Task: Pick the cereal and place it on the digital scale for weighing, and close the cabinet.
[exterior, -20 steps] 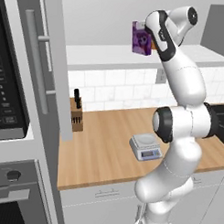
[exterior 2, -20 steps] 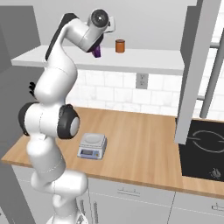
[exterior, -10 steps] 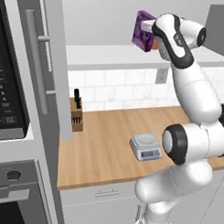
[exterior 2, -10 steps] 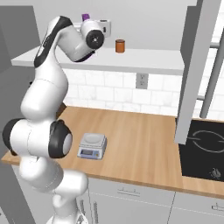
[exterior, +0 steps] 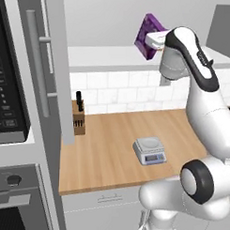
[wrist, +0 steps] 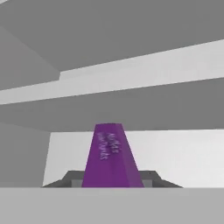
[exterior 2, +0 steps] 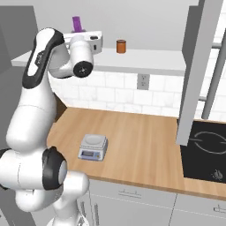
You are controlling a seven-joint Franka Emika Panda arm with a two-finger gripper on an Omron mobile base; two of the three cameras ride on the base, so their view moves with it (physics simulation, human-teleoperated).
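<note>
I have the cereal [exterior: 149, 34] clamped in the hand [exterior: 156, 41], lifted above the cabinet [exterior: 114, 58] shelf's front edge. Carrying step, I judge: next I lower it to the digital scale [exterior: 150, 150] near the worktop's [exterior: 106, 149] front edge.

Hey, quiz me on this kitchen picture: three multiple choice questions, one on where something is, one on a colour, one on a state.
1. Where is the digital scale? A on the wooden counter B on the shelf C on the cooktop
2. What colour is the cereal? A green B purple C yellow
3. What is the gripper doing? A hanging open B shut on the cereal C gripping the jar

A: the scale sits on the counter.
B: the box is purple.
B: the hand view shows it between the fingers.
</note>
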